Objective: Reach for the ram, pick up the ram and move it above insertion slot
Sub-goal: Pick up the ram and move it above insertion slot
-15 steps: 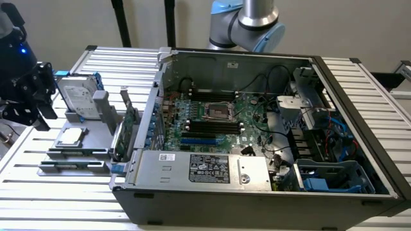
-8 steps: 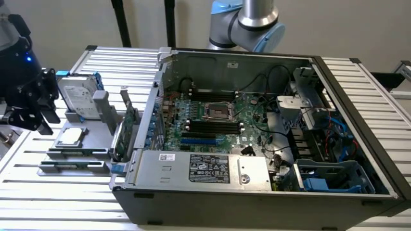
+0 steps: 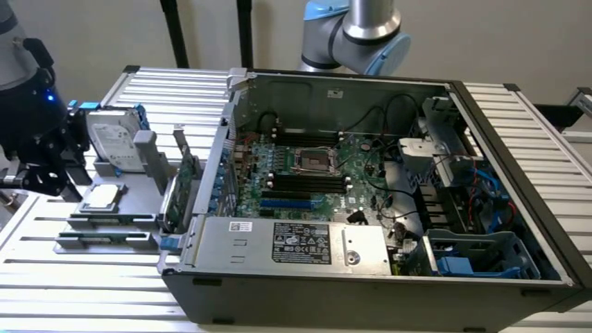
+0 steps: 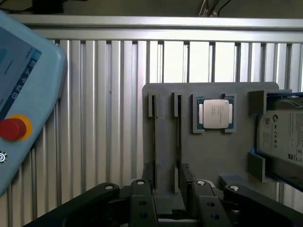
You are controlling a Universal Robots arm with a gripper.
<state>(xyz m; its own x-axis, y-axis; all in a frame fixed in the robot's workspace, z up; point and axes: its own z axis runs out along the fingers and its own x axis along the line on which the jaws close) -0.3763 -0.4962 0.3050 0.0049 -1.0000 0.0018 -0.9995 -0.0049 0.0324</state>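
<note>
Two rams stand on edge in the slots of a grey holder tray [image 4: 208, 156]; the nearer ram [image 4: 179, 137] and the other ram [image 4: 154, 137] show as thin dark strips. In the exterior view the rams [image 3: 109, 220] lie at the tray's front. My gripper [image 4: 165, 185] hovers above the tray's edge, open, its black fingers [image 4: 188, 176] spread with nothing between them. In the exterior view my gripper [image 3: 55, 180] hangs at the far left over the tray. The insertion slots [image 3: 306, 182] are black rows on the motherboard inside the open computer case [image 3: 518, 173].
A CPU [image 4: 215, 113] and a hard drive [image 4: 284, 135] sit on the same tray. A green expansion card [image 3: 185, 182] stands upright beside the case wall. A teach pendant [image 4: 19, 94] with a red button lies on the slatted table [image 4: 104, 94].
</note>
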